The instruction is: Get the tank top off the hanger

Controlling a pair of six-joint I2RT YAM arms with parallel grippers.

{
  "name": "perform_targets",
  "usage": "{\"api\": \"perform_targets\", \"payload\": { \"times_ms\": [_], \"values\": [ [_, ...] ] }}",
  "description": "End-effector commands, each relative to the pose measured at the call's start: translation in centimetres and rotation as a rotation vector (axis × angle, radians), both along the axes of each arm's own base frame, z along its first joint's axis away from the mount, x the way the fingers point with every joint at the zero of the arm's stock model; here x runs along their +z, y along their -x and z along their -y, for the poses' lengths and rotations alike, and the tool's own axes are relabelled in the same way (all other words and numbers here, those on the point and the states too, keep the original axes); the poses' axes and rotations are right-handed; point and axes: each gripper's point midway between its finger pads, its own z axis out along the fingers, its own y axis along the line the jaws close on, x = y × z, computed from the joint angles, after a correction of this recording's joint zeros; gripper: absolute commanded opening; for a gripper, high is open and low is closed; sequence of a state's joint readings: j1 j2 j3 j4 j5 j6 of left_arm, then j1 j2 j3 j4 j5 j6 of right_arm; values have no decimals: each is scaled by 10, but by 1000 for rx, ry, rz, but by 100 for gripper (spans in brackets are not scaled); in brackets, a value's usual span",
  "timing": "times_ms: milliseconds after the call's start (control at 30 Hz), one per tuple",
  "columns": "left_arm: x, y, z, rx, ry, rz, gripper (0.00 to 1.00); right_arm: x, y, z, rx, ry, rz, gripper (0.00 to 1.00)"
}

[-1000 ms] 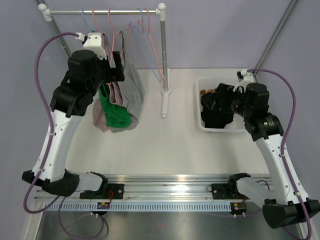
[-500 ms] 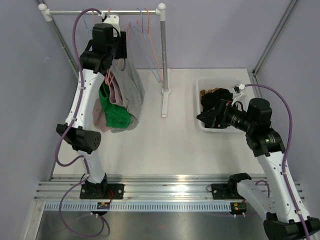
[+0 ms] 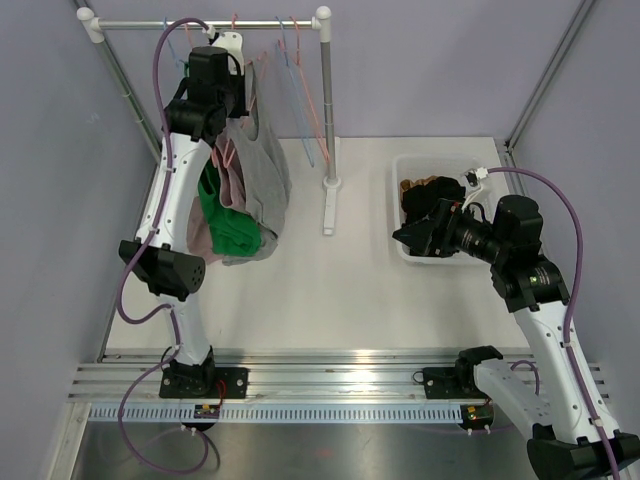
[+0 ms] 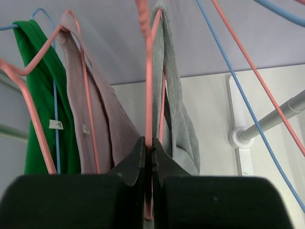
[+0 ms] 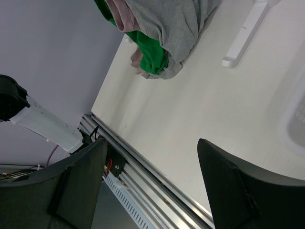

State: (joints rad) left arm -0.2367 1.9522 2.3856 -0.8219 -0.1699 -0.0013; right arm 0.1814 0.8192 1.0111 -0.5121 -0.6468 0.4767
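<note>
Left gripper (image 4: 147, 157) now clamped on pink wire hanger (image 4: 148, 86) carrying grey cotton tank top (image 4: 178, 124), apparently securing it; right gripper (image 5: 152, 181) apart, near bin, idle.

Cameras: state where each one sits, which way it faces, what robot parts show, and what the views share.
Top external: above and behind the bases, looking down at the table; both arms show.
Left wrist: on the raised left arm, looking along the left claw, shut on a pink hanger.
Right wrist: on the right arm, facing left across the table; the open right claw frames it.
Shared: the grey tank top appears in all three.
</note>
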Motion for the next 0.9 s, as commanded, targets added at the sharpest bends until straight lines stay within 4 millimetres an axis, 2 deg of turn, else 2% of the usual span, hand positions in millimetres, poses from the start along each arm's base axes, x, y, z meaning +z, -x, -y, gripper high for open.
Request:
{"api": "perform_targets", "payload": {
  "times_ms": [0,167,300,400,467,567,600,633,667,700,733,767,800,833,867],
  "values": [
    [61,17,6,-32,83,146,0,19,0,-3,18,-21,56,83],
    [96,41,5,-28,163,213,0,17,-2,-1,4,-7,51,83],
    [107,60,9,-46,231,217,0,20,-2,1,-7,2,64,83],
    [108,74,13,-62,264,208,0,21,-3,2,-12,2,66,83],
    [106,82,15,-64,286,192,0,21,-3,1,-9,-3,59,83],
    [95,105,19,-61,319,141,0,25,-1,-1,1,-13,53,83],
    [91,115,27,-74,325,120,0,26,0,-1,6,-17,52,83],
    [88,132,27,-80,334,115,0,29,2,-2,10,-27,54,83],
    [83,140,28,-67,344,104,0,32,3,-3,20,-33,63,84],
    [82,153,37,-90,354,98,0,34,4,-4,29,-38,65,85],
    [63,160,40,-93,350,50,0,35,4,-6,41,-47,58,85],
    [73,182,36,-89,386,77,0,39,7,-10,71,-59,62,86],
    [72,194,43,-117,407,76,0,40,8,-12,88,-66,60,87],
    [66,204,46,-132,419,67,0,40,9,-14,104,-77,52,90],
    [57,226,41,-123,451,63,0,40,11,-18,136,-91,59,91]
  ]
}}
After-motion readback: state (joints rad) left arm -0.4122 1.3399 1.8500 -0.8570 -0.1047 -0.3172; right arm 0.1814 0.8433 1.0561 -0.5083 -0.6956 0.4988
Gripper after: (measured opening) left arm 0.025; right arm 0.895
